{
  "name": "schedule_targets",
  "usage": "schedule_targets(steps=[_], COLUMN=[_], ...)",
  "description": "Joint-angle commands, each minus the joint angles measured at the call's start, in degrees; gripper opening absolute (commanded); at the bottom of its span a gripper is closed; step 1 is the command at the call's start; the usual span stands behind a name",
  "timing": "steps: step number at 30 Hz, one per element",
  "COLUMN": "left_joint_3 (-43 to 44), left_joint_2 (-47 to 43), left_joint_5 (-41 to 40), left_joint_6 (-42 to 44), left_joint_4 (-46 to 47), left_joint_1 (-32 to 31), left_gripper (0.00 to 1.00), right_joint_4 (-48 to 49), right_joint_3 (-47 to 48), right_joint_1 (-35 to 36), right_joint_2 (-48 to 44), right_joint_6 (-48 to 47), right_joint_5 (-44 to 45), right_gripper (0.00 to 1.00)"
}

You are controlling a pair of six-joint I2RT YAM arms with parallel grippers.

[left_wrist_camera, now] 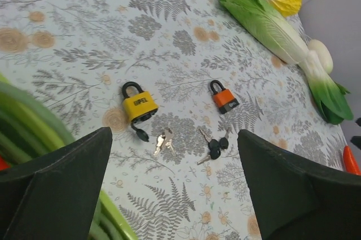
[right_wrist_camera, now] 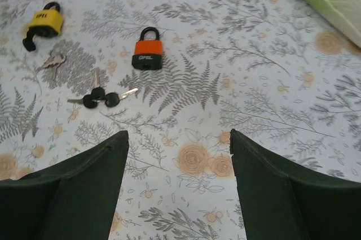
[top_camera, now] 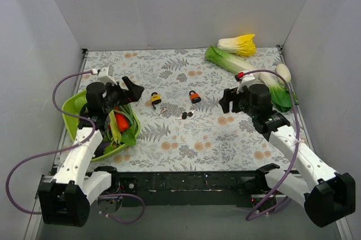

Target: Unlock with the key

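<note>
the key lies on the floral bench just beside the orange padlock; left fingers and right fingers hang spread and empty, flanking that padlock.

Shiny metal key, black plastic heads

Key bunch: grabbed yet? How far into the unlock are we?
Nothing done: the key bunch lies loose on the table near the orange padlock, whose shackle looks shut. In hand: nothing; left gripper and right gripper hover open. Remaining: grasp, insert, turn.
</note>
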Motion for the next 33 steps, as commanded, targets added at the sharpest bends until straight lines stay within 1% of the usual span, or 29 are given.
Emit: schedule_targets(steps=[1, 2, 3, 4, 5, 7, 9, 10, 11, 12, 13, 15, 17, 18, 20, 22, 27, 33], left_joint_3=[8.3, 11.1, 12.5, 13.4, 13.8, 12.0, 8.7, 8.5, 8.0, 6.7, 6.3, 5.8, 5.6, 5.6, 5.7, 6.3, 7.0, 7.2], left_joint_2=[5.9, 6.9, 8.1, 9.5, 10.1, 10.4, 9.9, 9.1, 8.4, 7.5, 6.7, 4.7, 3.9, 4.0, 4.6, 6.0, 8.2, 8.3], left_joint_5=[-4.8, -5.5, -5.7, -4.6, -2.8, 1.1, 1.7, 1.6, 0.6, -0.1, -1.2, -5.8, -10.1, -11.0, -11.4, -9.7, -6.7, -7.4], left_joint_6=[4.5, 7.5, 9.2, 10.1, 11.7, 13.1, 15.1, 15.3, 15.3, 15.6, 15.7, 16.4, 16.6, 16.6, 15.9, 14.6, 12.7, 12.4], left_joint_4=[2.5, 2.4, 2.4, 2.6, 2.8, 6.1, 7.6, 6.6, 6.2, 6.5, 6.6, 6.1, 5.8, 5.7, 5.4, 5.0, 4.7, 4.2], left_joint_1=[-10.9, -13.1, -14.7, -16.8, -17.1, -17.1, -17.1, -17.1, -17.1, -17.1, -17.1, -17.1, -17.1, -17.1, -17.1, -17.1, -17.1, -17.1], left_gripper=[0.92, 0.93, 0.93, 0.95, 0.97, 0.98, 0.98, 0.98, 0.98, 0.98, 0.98, 0.98, 0.98, 0.98, 0.98, 0.98, 0.98, 0.98], right_joint_4=[2.9, 3.8, 4.6, 5.1, 5.2, 4.5, 2.6, 0.7, 0.2, 0.2, 0.4, 0.7, -0.6, -1.3, -2.3, -3.0, -1.5, -1.2], right_joint_3=[3.8, 4.3, 4.5, 5.1, 5.7, 9.2, 13.5, 15.0, 16.2, 18.0, 18.6, 19.8, 22.0, 22.7, 24.7, 25.7, 26.0, 26.7], right_joint_1=[7.1, 7.8, 8.9, 9.4, 10.1, 12.9, 15.3, 16.0, 16.7, 17.4, 17.4, 17.6, 17.7, 17.9, 18.4, 19.0, 20.8, 21.8], right_joint_2=[4.7, 5.9, 8.3, 9.7, 11.1, 16.2, 21.7, 23.6, 25.5, 28.7, 30.2, 34.4, 37.0, 39.3, 41.3, 43.5, 46.7, 50.1], right_joint_6=[-5.5, -6.3, -8.3, -9.8, -11.9, -13.3, -15.9, -16.8, -17.7, -17.9, -18.0, -19.0, -19.7, -20.7, -21.8, -23.6, -26.3, -28.7], right_joint_5=[-1.3, -3.6, -10.2, -13.1, -14.5, -13.3, -11.6, -11.1, -10.0, -9.8, -10.0, -11.9, -12.5, -12.5, -11.1, -10.4, -6.2, -3.1], right_gripper=[0.79, 0.8, 0.8, 0.79, 0.79, 0.79, 0.77, 0.76, 0.72, 0.7, 0.68, 0.65, 0.62, 0.61, 0.59, 0.57, 0.58, 0.59])
